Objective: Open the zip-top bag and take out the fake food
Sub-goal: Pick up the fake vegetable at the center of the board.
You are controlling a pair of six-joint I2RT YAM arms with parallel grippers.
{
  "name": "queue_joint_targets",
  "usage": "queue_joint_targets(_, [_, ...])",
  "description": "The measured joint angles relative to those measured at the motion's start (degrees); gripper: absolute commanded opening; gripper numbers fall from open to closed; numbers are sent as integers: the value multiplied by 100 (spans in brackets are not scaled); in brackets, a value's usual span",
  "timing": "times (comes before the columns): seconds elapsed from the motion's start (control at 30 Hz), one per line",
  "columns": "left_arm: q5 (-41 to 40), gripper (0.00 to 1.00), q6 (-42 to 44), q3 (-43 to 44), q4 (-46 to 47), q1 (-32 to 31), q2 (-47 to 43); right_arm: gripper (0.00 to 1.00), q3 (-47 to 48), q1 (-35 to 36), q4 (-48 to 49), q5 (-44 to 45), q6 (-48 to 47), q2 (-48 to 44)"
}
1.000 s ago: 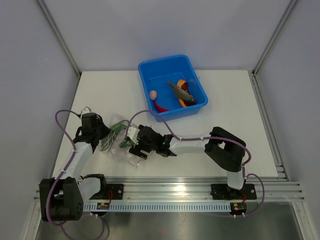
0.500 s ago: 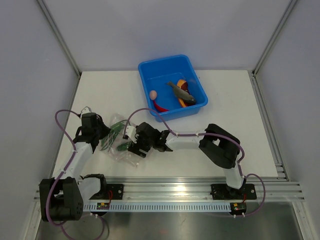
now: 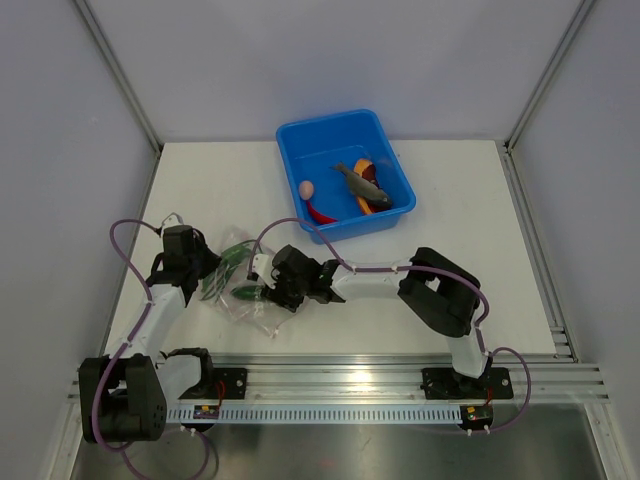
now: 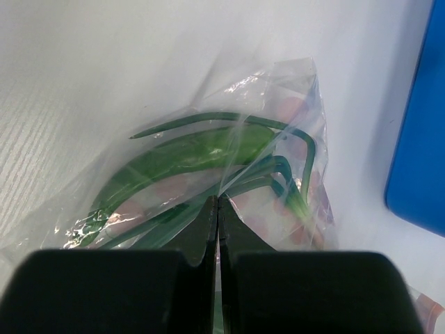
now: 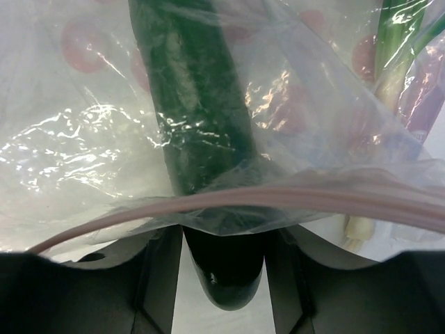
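The clear zip-top bag [image 3: 232, 292] lies on the table left of centre. My left gripper [image 3: 205, 270] is shut on its plastic; in the left wrist view the fingertips [image 4: 215, 203] pinch the bag [image 4: 292, 90] over a green chilli [image 4: 188, 156] and a green onion [image 4: 300, 188]. My right gripper [image 3: 264, 291] is at the bag's mouth. In the right wrist view the pinkish zip strip [image 5: 292, 197] crosses its fingers [image 5: 158, 275], which close on a dark green cucumber [image 5: 198, 118] whose end pokes out of the mouth. A green onion [image 5: 389, 62] lies beside it.
The blue tub [image 3: 300, 135] stands at the back centre and holds a pale egg [image 3: 306, 188], a red chilli [image 3: 320, 214], a grey fish [image 3: 362, 186] and an orange slice [image 3: 364, 165]. The tub's wall [image 4: 424, 139] also shows in the left wrist view.
My right gripper moved down at the bag's mouth. A green cucumber now shows at its tip. My left gripper kept its hold on the bag.
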Motion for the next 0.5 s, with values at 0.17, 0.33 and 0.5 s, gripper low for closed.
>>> queue_joint_targets(0.17, [-9, 0, -2, 0, -2, 0, 0, 45, 9, 0, -186, 2, 103, -87])
queue_joint_targets(0.33, [-46, 0, -2, 0, -2, 0, 0, 39, 7, 0, -472, 94, 192, -422])
queue_joint_targets(0.5, [-83, 0, -2, 0, -4, 0, 0, 39, 57, -2, -890, 417, 315, -793])
